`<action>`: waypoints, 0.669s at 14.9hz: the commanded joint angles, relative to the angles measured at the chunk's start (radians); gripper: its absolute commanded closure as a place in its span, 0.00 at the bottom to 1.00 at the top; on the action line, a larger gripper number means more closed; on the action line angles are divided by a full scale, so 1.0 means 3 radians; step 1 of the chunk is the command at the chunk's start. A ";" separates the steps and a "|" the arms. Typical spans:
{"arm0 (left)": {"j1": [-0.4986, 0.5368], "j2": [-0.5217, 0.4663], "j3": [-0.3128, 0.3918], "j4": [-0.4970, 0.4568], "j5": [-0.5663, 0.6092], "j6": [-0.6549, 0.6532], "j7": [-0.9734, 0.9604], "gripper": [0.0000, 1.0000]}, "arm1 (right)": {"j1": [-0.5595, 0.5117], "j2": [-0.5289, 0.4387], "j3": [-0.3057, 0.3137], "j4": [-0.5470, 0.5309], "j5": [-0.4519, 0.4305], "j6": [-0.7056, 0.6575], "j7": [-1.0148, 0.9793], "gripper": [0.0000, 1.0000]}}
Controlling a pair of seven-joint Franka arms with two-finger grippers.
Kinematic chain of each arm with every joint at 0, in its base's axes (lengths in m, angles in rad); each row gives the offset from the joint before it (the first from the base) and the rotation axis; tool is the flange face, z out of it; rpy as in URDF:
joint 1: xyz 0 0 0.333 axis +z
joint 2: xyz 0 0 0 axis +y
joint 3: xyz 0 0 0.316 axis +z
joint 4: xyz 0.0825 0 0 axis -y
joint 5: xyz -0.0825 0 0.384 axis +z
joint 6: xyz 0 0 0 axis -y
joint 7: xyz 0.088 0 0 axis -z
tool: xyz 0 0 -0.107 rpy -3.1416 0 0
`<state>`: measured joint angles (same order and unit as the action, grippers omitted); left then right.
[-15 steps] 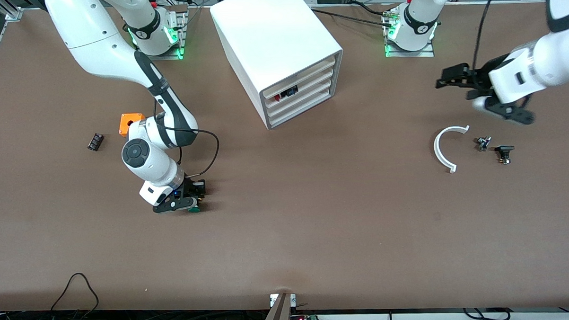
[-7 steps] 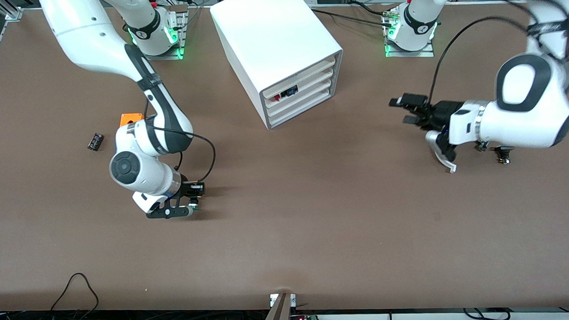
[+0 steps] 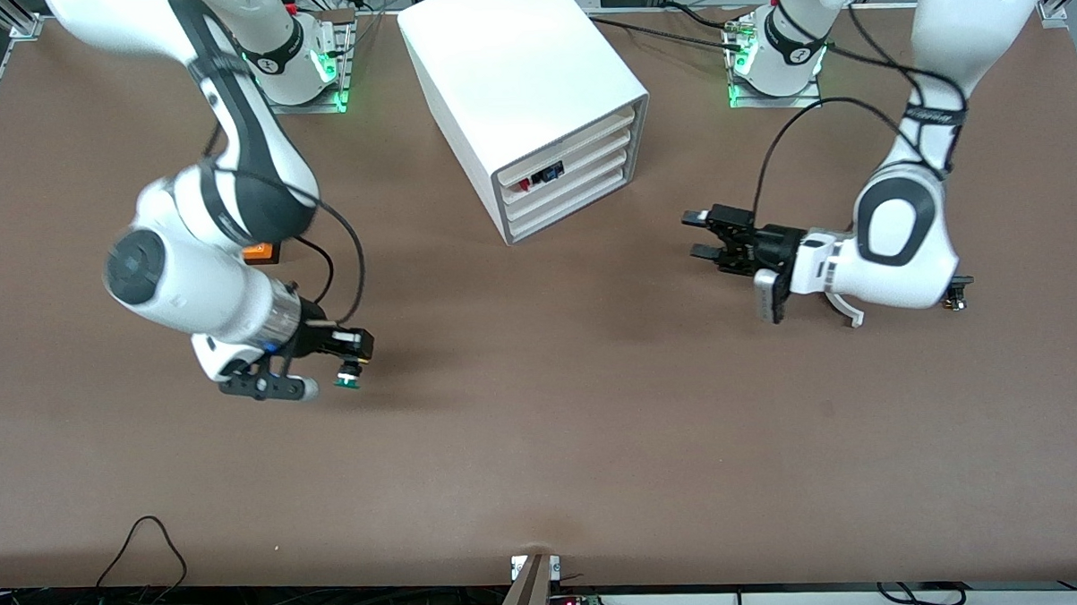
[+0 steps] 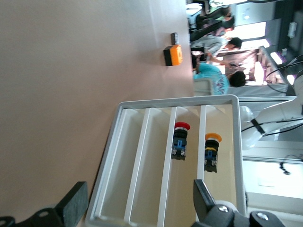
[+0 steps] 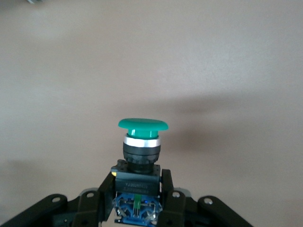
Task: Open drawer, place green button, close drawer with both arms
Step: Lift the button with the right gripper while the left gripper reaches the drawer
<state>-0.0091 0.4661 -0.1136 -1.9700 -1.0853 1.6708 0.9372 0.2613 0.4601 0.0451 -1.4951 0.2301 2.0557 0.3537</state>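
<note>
In the front view, the white cabinet [image 3: 531,97] stands on the brown bench [image 3: 543,446] between the two arm bases, all four drawers pushed in. The drawer [image 3: 568,183], just under the one showing red and black parts, is closed. The right hand [image 3: 348,356] has risen off the bench since a second ago and now hangs over bare bench toward the right arm's end from the cabinet, clamped on the button [image 3: 350,378]. The right arm now hides most of the orange box [image 3: 260,252]. The left hand [image 3: 699,235] has swung from the left arm's end of the bench to a spot over the bench close by the cabinet's drawer fronts, its fingers spread wide and empty. The white curved piece [image 3: 848,310] is now largely covered by that arm.

In the left wrist view, the spread fingers [image 4: 75,208] frame the cabinet's [image 4: 142,102] drawer fronts, with a red-capped button [image 4: 180,140] and a yellow-capped one [image 4: 211,150] inside.

In the right wrist view, the fingers [image 5: 90,201] pinch the button's [image 5: 142,142] black body, green cap pointing away.
</note>
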 commanded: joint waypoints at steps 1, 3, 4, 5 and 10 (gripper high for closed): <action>-0.0016 0.0026 -0.0280 -0.0371 -0.0405 0.0386 0.0393 0.08 | -0.0007 -0.0137 -0.0002 0.0070 0.0046 -0.0138 0.0063 1.00; -0.0046 0.0082 -0.0428 -0.0545 -0.0666 0.0464 0.0476 0.16 | 0.0008 -0.0224 -0.0002 0.0070 0.0020 -0.0220 0.0063 1.00; -0.0041 0.0123 -0.0500 -0.0551 -0.0682 0.0459 0.0476 0.21 | 0.0013 -0.0260 -0.0002 0.0075 0.0020 -0.0296 0.0068 1.00; -0.0046 0.0154 -0.0526 -0.0587 -0.0682 0.0459 0.0481 0.26 | 0.0024 -0.0266 0.0003 0.0146 0.0015 -0.0358 0.0104 1.00; -0.0169 0.0303 -0.0552 -0.0709 -0.0708 0.0642 0.0823 0.33 | 0.0203 -0.0250 0.0003 0.0483 -0.0317 -0.0614 0.0410 1.00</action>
<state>-0.0389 0.5428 -0.2757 -2.1543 -1.2635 1.8152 1.1077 0.2921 0.3818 0.0483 -1.3988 0.1697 1.9048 0.4196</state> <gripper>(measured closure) 0.304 0.586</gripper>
